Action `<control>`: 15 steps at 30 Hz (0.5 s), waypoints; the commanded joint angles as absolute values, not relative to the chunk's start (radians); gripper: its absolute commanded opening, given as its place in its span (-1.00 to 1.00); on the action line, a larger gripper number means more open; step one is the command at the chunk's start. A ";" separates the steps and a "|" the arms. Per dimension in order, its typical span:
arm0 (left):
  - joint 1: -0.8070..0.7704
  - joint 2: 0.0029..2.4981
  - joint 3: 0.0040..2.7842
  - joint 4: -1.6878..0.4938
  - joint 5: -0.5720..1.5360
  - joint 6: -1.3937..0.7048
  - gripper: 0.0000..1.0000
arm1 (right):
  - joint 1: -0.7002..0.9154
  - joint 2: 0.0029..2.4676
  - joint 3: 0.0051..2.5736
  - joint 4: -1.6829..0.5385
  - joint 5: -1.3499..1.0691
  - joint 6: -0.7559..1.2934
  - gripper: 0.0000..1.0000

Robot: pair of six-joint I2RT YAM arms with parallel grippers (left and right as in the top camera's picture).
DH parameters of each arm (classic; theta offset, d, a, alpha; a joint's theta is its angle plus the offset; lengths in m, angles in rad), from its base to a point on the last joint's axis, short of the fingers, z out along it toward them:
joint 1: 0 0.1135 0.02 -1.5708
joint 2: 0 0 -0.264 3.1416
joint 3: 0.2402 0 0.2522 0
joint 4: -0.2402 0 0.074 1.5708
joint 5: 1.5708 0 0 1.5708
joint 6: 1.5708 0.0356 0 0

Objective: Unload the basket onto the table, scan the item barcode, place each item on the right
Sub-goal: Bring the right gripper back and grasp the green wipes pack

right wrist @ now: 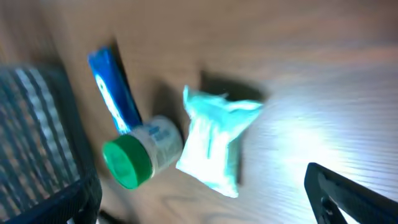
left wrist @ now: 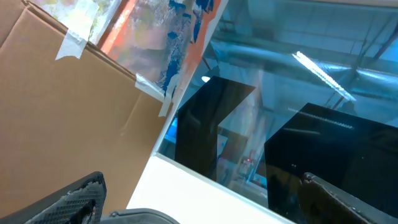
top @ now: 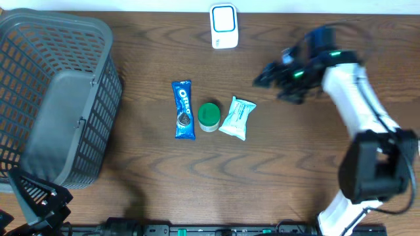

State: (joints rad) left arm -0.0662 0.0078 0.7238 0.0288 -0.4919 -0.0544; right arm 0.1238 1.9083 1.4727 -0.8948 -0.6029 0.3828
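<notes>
**Three items mid-table, both grippers open**

Blue pack (top: 184, 109), centre of frame, reads "OREO" in white and lies flat. Just right of it is a jar (top: 209, 117) with a green lid, its label blurred. Next right is a pale teal packet (top: 237, 118), print too small to read. White scanner (top: 224, 26) sits top centre, well apart. Right gripper (top: 268, 77), upper right, has jaws spread and holds nothing. Left gripper (left wrist: 196, 190) likewise.

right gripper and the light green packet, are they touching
Apart. The overhead view shows a strip of table between the right gripper and the light green packet. The gripper is open and holds nothing.
</notes>
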 commanded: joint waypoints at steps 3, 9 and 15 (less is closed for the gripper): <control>-0.061 0.003 0.720 0.036 -0.482 -0.046 0.96 | 0.208 1.938 1.394 -0.842 -0.507 0.529 0.99; -0.061 0.003 0.720 0.036 -0.482 -0.046 0.96 | 0.256 1.938 1.242 -0.673 -0.482 0.595 0.99; -0.061 0.003 0.720 0.036 -0.482 -0.046 0.96 | 0.297 1.943 1.074 -0.452 -0.475 0.700 0.87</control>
